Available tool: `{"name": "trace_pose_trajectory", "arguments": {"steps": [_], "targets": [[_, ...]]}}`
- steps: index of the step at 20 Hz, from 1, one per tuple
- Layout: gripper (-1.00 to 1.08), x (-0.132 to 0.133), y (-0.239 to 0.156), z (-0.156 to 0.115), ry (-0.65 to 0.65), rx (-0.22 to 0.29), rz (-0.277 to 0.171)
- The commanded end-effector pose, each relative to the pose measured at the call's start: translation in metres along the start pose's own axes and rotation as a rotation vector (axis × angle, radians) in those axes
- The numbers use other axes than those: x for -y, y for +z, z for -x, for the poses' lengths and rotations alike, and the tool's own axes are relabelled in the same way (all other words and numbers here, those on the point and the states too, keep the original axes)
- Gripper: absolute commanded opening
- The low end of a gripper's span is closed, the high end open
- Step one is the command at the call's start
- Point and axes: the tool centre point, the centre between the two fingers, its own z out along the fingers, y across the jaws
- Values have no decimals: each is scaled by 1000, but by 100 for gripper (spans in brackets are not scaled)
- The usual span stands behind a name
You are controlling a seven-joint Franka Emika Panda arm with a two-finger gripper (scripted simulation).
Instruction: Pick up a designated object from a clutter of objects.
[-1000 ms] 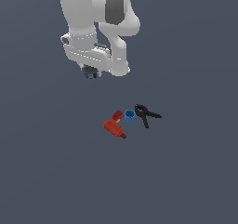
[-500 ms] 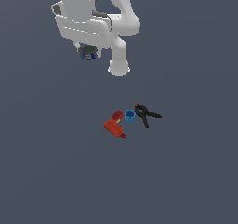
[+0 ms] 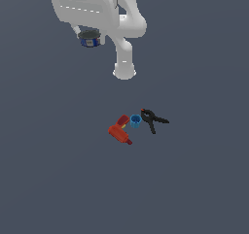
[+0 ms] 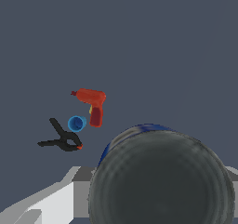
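Can (image 3: 89, 39) with dark grey top and blue side band is up under the white wrist housing, held off the worktop (image 3: 194, 179), well apart from the blue cup (image 3: 135, 121) and toward the exterior view's upper left of it. In the wrist view the can (image 4: 160, 179) fills the near field, grey end face toward the camera, blue band showing along its edge. Gripper (image 3: 89, 40) closed on the can; the fingers themselves show on either side of it.

Rest of clutter sits on the worktop around the blue cup: red drill-shaped tool (image 3: 119, 129) touching or just beside the cup on the exterior view's left, black clamp (image 3: 153, 120) just beside it on the right. Cup is upright, open end up; nothing visible inside, but it's too small to be sure. Wrist view shows the same trio: drill (image 4: 91, 104), cup (image 4: 76, 123), clamp (image 4: 62, 138).
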Motion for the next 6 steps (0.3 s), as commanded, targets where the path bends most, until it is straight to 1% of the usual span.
{"name": "trace_pose_trajectory", "arguments": {"steps": [1, 6], "targets": [[-100, 1, -8, -1, 0, 0, -1], [-100, 1, -12, -2, 0, 0, -1]]}}
